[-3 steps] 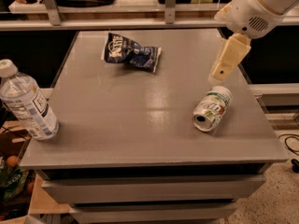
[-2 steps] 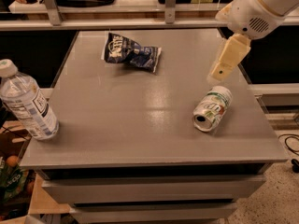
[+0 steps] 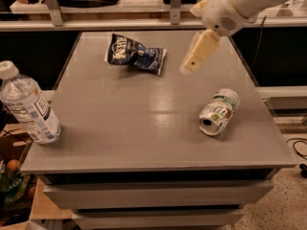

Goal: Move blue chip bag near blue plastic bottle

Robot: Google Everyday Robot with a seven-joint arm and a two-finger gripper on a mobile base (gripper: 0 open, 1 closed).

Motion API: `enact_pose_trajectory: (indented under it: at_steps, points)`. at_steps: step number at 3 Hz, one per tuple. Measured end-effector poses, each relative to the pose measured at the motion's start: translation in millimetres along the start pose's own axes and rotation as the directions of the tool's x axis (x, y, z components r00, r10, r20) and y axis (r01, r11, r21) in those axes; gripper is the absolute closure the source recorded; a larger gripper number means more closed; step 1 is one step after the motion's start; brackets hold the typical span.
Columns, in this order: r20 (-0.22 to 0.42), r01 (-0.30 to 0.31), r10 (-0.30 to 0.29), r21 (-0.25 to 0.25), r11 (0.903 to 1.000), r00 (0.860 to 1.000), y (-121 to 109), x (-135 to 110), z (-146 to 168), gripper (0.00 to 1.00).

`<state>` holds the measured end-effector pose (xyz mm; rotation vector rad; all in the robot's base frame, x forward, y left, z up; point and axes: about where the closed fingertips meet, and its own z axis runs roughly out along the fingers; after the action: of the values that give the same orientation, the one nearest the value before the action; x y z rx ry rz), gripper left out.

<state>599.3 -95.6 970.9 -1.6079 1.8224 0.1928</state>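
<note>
The blue chip bag (image 3: pixel 135 54), dark navy foil with white lettering, lies crumpled at the far middle of the grey table (image 3: pixel 129 128). The blue plastic bottle (image 3: pixel 27 105), clear with a white cap and white label, stands upright at the table's left edge, near the front. My gripper (image 3: pixel 191 65) hangs from the white arm at the upper right, above the table. It is to the right of the bag and apart from it. It holds nothing.
A green-and-white soda can (image 3: pixel 219 112) lies on its side at the right of the table, open end toward the front. A rail with metal posts (image 3: pixel 53 6) runs behind the table. Boxes and clutter sit on the floor at lower left (image 3: pixel 14 186).
My arm and gripper have moved left, toward the chip bag. The bag, bottle and can have not moved on the table.
</note>
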Motion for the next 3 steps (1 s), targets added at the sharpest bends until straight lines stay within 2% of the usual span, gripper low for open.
enact_pose_trajectory:
  at_steps: [1,2,3]
  points:
    - [0.11,0.037,-0.036,-0.009,0.9993,0.993,-29,-30,30,0.0]
    - [0.217,0.049,-0.045,-0.013,0.9987,0.975,-56,-57,60,0.0]
    - [0.279,0.042,-0.035,-0.021,0.9989,0.96,-68,-70,88,0.0]
